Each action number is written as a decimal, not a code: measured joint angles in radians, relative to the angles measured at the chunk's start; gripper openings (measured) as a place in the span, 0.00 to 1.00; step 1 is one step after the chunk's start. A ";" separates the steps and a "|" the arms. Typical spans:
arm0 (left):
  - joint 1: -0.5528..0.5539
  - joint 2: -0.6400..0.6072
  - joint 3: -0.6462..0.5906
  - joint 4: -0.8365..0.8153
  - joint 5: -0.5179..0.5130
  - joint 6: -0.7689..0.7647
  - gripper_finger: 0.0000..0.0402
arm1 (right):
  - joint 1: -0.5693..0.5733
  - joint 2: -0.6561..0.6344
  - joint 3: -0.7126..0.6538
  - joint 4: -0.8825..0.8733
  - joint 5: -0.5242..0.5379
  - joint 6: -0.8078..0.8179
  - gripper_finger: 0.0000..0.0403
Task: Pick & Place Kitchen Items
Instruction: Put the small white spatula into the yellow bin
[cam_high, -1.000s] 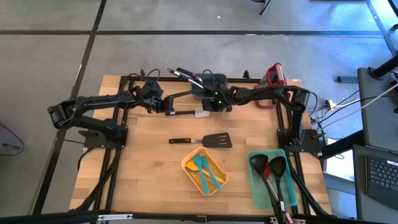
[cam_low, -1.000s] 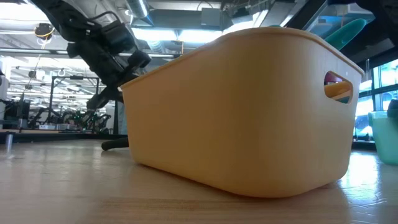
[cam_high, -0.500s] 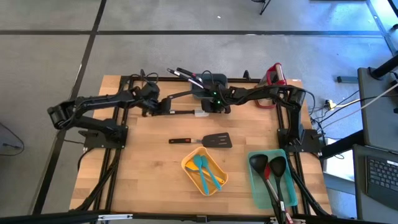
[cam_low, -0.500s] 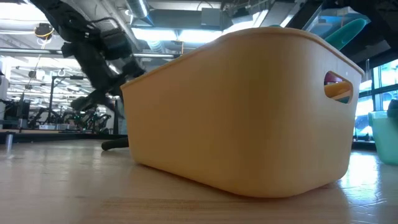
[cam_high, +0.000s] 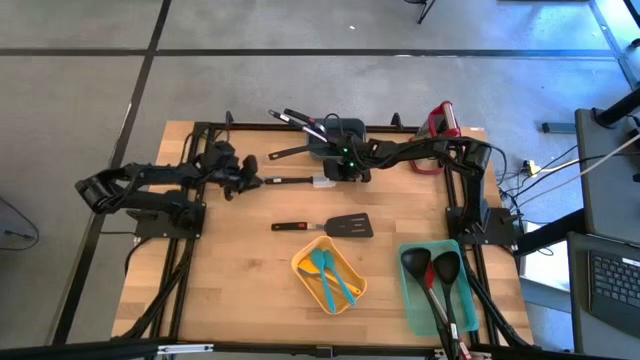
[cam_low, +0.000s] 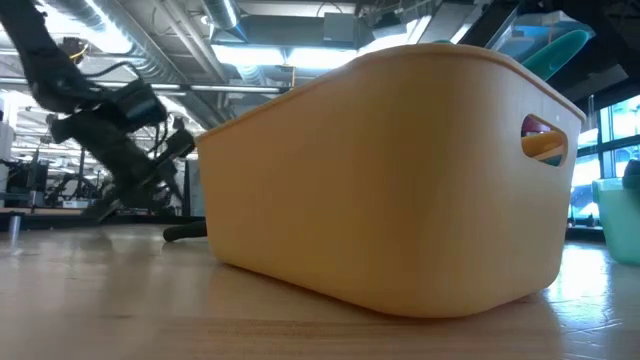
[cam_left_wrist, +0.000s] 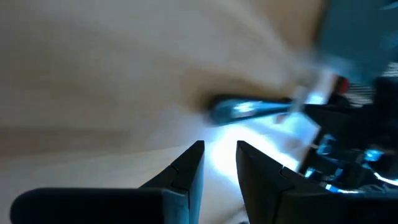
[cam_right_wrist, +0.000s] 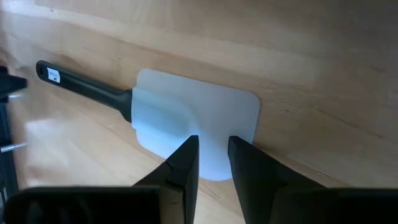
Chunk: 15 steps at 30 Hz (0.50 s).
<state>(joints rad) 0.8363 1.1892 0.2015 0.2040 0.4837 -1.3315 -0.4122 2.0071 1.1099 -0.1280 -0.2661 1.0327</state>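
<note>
The right gripper (cam_right_wrist: 211, 155) hangs directly over the pale head of a white spatula (cam_right_wrist: 186, 124). Its two dark fingers (cam_right_wrist: 180, 165) stand a narrow gap apart with the spatula head showing between the tips, and nothing is clamped between them. The spatula lies flat on the wooden table (cam_high: 240, 270), its black handle running away from the head toward the left arm. In the high view the right gripper (cam_high: 345, 168) sits near the table's far edge, beside a dark bin (cam_high: 335, 135) with several utensils sticking out of it.

The left gripper (cam_left_wrist: 219, 158) also has its fingers (cam_left_wrist: 189, 168) slightly parted and empty. Its wrist view is blurred, but a dark handle lies on the wood ahead of the tips, apart from them. From above, the left gripper (cam_high: 238, 178) is just off the handle end of the white spatula (cam_high: 295, 181), at the far left part of the table.

Nearer the middle of the table lies a black turner (cam_high: 330, 226), flat on the wood and well apart from both grippers. Toward the near edge, a yellow basket (cam_high: 305, 275) holds teal spatulas (cam_high: 328, 270). To its right, a teal bin (cam_high: 412, 300) holds black ladles (cam_high: 430, 268) with their handles pointing to the near edge. The low view is mostly filled by the yellow basket (cam_low: 390, 170), with the left arm visible behind it.
</note>
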 joint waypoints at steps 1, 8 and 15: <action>0.005 0.000 -0.017 -0.002 0.006 0.004 0.22 | 0.000 0.000 0.000 0.000 0.000 0.000 0.24; 0.025 -0.002 -0.064 0.048 -0.017 0.024 0.22 | 0.000 0.000 0.000 0.000 0.001 0.000 0.24; 0.025 0.009 -0.066 0.080 -0.077 0.002 0.22 | 0.001 0.000 0.000 0.000 0.003 -0.008 0.24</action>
<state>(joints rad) 0.8612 1.1980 0.1357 0.2836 0.4064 -1.3294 -0.4114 2.0071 1.1095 -0.1284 -0.2630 1.0250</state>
